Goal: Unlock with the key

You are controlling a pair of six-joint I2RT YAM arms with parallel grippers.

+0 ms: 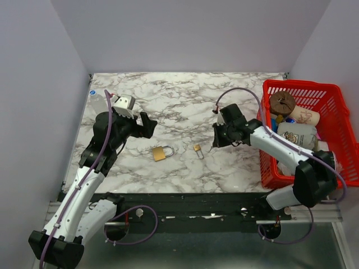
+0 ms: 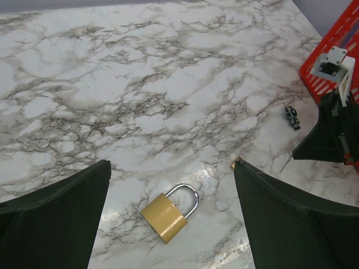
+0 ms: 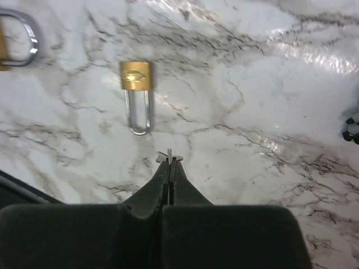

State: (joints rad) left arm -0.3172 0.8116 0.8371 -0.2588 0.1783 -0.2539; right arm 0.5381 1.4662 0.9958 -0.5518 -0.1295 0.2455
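Observation:
A brass padlock (image 1: 160, 153) with a steel shackle lies flat on the marble table (image 1: 185, 101). In the left wrist view the padlock (image 2: 164, 216) lies below and between my open fingers. My left gripper (image 1: 148, 125) is open and empty, above and behind it. A smaller brass padlock (image 1: 197, 149) lies to its right and shows in the right wrist view (image 3: 136, 76). My right gripper (image 3: 169, 162) is shut on a small silver key (image 3: 168, 157), held just above the table beside the small padlock. The right gripper (image 1: 213, 143) hovers right of that padlock.
A red basket (image 1: 297, 83) with several items stands at the table's right edge. A small black part (image 2: 291, 117) lies on the marble near the right arm. A clear bottle (image 1: 96, 99) stands at the back left corner. Grey walls close in on three sides.

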